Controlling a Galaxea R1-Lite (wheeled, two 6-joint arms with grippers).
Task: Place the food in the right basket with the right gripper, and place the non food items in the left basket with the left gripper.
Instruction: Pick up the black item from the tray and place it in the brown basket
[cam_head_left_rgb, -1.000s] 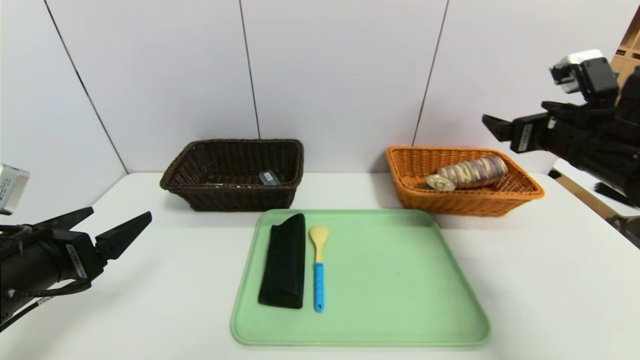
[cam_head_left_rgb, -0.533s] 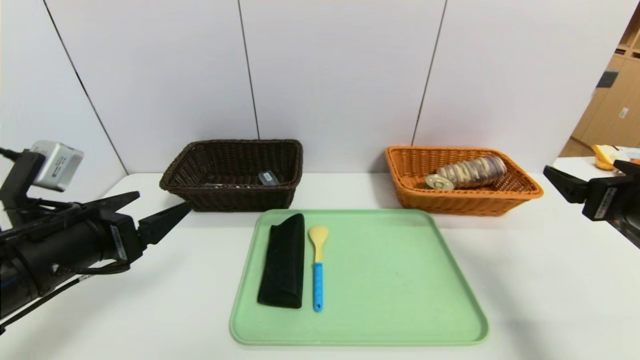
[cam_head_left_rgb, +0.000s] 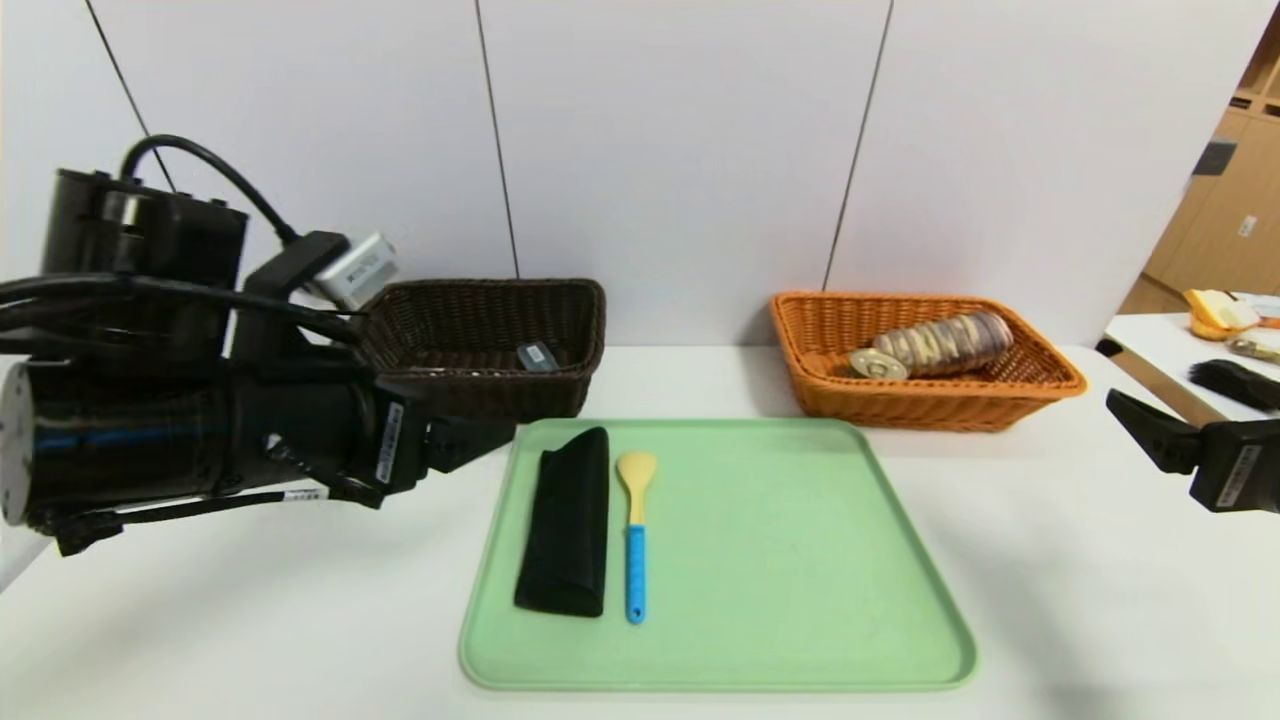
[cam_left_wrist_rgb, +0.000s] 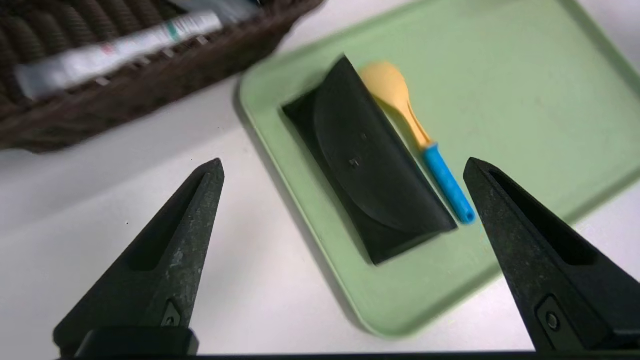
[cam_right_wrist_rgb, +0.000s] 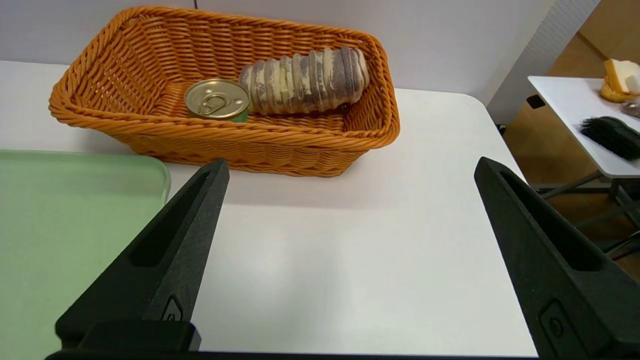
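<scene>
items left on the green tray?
2: a black pouch at the tray's left side, and a spoon just to the right of it. The tray shows in full, so nothing is hidden.

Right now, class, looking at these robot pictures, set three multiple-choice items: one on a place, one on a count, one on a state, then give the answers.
1. Where does the black pouch lie?
A. in the brown basket
B. on the green tray, beside the spoon
C. on the bare table

2. How many items are in the orange basket?
A. none
B. two
C. four

3. How do the left gripper's jaws stand?
A. open, holding nothing
B. shut on the spoon
C. shut on the pouch

Answers:
1 B: the pouch and the spoon lie side by side on the tray.
2 B: a tin can and a wrapped roll of biscuits lie inside.
3 A: the left wrist view shows the jaws wide apart above the pouch.
</scene>
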